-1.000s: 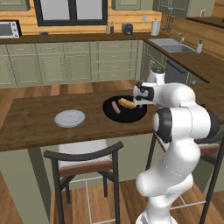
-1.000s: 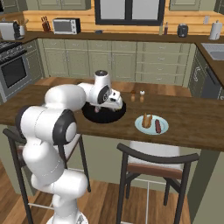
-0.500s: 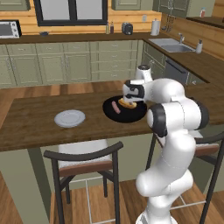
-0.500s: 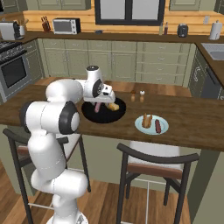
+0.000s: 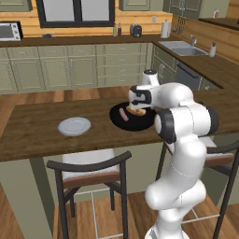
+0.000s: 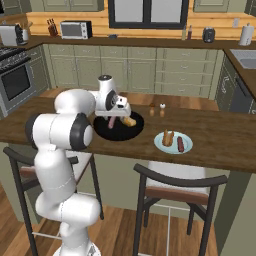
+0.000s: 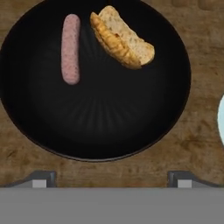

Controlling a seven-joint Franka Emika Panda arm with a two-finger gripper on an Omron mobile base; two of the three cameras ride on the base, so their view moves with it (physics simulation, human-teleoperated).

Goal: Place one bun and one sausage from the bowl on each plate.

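Jaws spread wide and empty, the gripper (image 7: 112,179) hovers above the black bowl (image 7: 52,131), where a sausage (image 7: 71,48) and a bun (image 7: 120,38) lie apart. The bun looks soft and light; the firmer, slippery sausage likely wants gripping mid-length.

Black bowl (image 7: 96,131): round, shallow, resting on wooden counter (image 7: 26,168). Inside it, pink sausage (image 7: 70,48) at 11 o'clock, lying straight; golden-brown bun (image 7: 120,38) at 1 o'clock, tilted, pale crumb side facing rim; the two near, apart.

Teal plate (image 6: 162,145): beside bowl, carrying one bun (image 6: 168,137) and one sausage (image 6: 180,144).

Grey-white plate (image 5: 74,126): on bowl's other side.
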